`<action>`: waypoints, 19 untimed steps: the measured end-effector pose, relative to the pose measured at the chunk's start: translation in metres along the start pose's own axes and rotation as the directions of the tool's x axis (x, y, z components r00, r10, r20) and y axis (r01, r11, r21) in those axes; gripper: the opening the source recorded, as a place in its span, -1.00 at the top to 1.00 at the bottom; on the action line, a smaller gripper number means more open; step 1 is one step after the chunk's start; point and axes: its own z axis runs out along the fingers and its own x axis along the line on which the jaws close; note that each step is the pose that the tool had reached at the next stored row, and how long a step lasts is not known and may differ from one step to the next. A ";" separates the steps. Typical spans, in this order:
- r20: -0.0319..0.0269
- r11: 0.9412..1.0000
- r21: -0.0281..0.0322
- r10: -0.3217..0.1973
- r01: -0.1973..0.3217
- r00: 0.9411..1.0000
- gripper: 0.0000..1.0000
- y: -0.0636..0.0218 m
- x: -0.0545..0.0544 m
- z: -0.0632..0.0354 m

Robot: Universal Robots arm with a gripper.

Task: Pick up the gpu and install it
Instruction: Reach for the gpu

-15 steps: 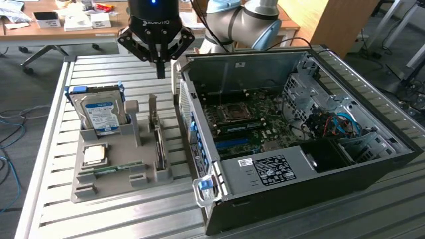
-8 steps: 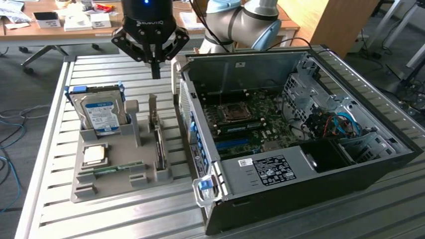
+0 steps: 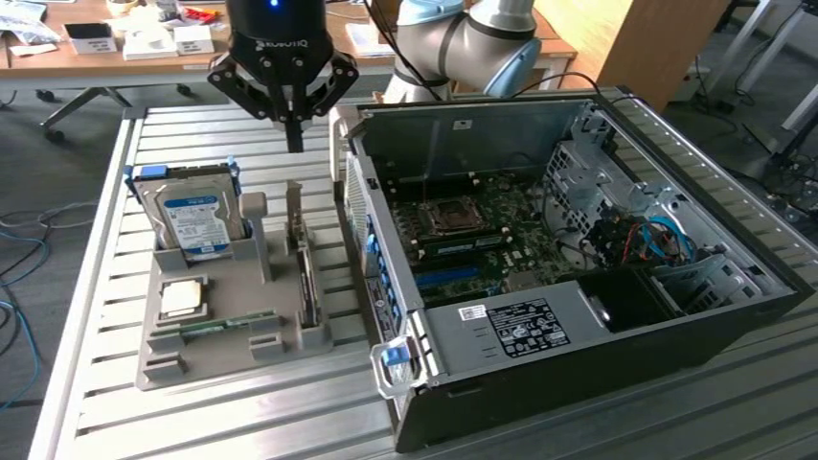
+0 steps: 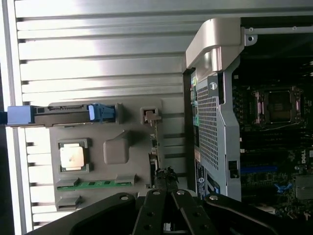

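While our black gripper (image 3: 295,144) hangs with fingers pressed together, we see the thin flat gpu (image 3: 306,278) standing edgewise in a grey moulded holder (image 3: 205,369)

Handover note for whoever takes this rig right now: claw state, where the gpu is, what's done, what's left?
Claw: shut, empty, hanging above the gpu, not touching it.
Gpu: standing on edge in the grey holder, beside the open case.
Done: nothing yet; the card sits untouched in the holder.
Left: both the pickup and the install into the case.
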 end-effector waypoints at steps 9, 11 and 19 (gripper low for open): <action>0.000 1.000 0.000 0.000 0.000 1.000 0.79 -0.0003 0.004 -0.0001; 0.000 1.000 0.000 0.000 0.000 1.000 0.79 -0.0004 0.005 -0.0001; 0.000 1.000 0.000 0.000 0.000 1.000 0.79 -0.0006 0.008 -0.0002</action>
